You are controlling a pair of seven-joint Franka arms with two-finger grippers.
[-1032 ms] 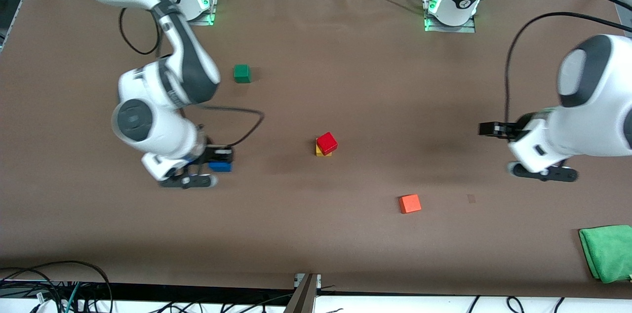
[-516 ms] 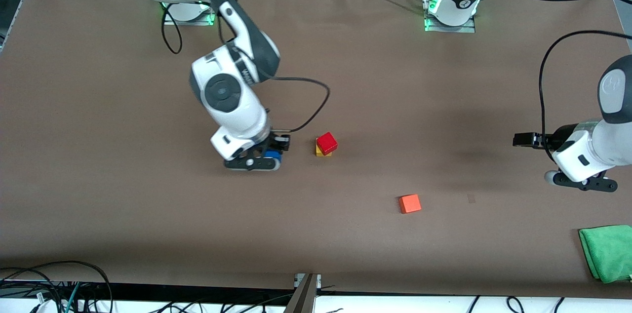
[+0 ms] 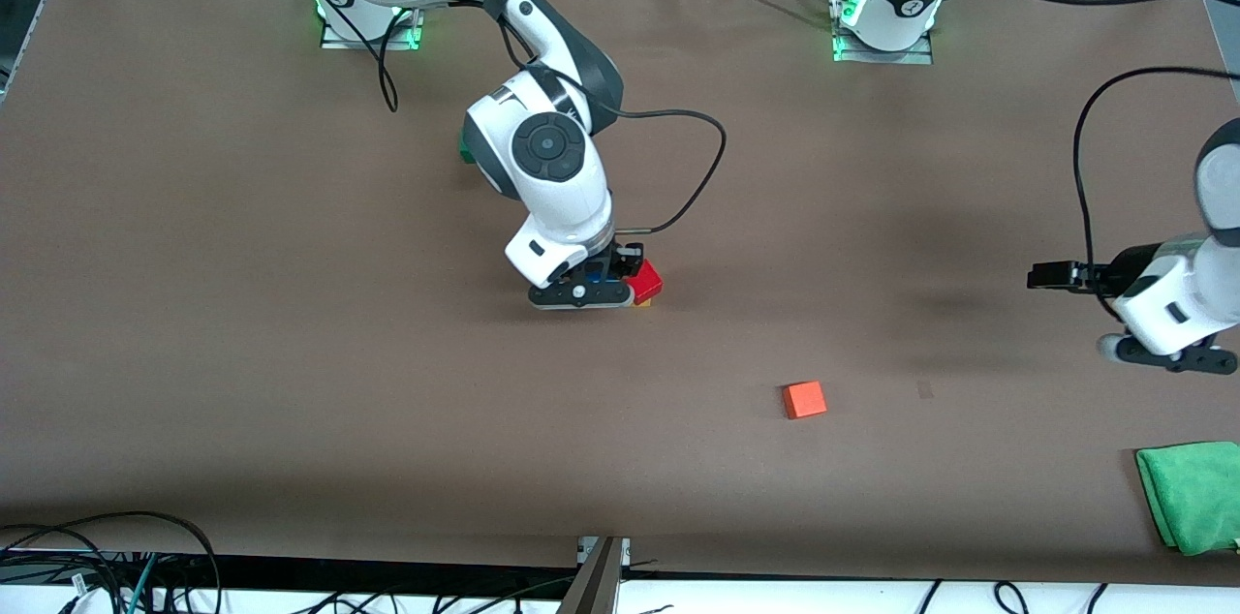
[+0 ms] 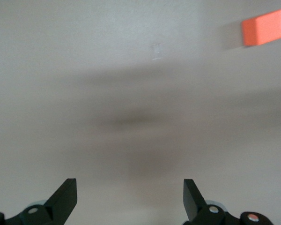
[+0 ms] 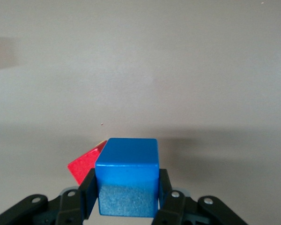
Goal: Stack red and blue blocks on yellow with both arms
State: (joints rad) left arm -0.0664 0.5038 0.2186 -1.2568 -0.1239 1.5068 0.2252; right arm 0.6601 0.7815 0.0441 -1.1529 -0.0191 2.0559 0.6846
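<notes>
Blue block [image 5: 127,182] shows plainly only in the right wrist view, clamped between the right gripper's [image 5: 127,199] fingers [image 5: 165,188], with the red block [image 5: 86,166] just beneath and beside it. From the front camera the right gripper [image 3: 581,292] hides nearly all of the blue block; the red block [image 3: 645,281] peeks out beside it, sitting on the yellow block [image 3: 642,301], of which only a sliver shows. The left gripper [image 3: 1158,354] hangs over bare table [image 3: 291,353] toward the left arm's end, its fingers [image 4: 65,197] spread wide and empty. An orange cube [image 3: 804,399] lies nearer the front camera than the stack. A green cube [image 3: 464,150] is mostly hidden by the right arm. A green cloth [image 3: 1192,493] lies at the table's edge.
</notes>
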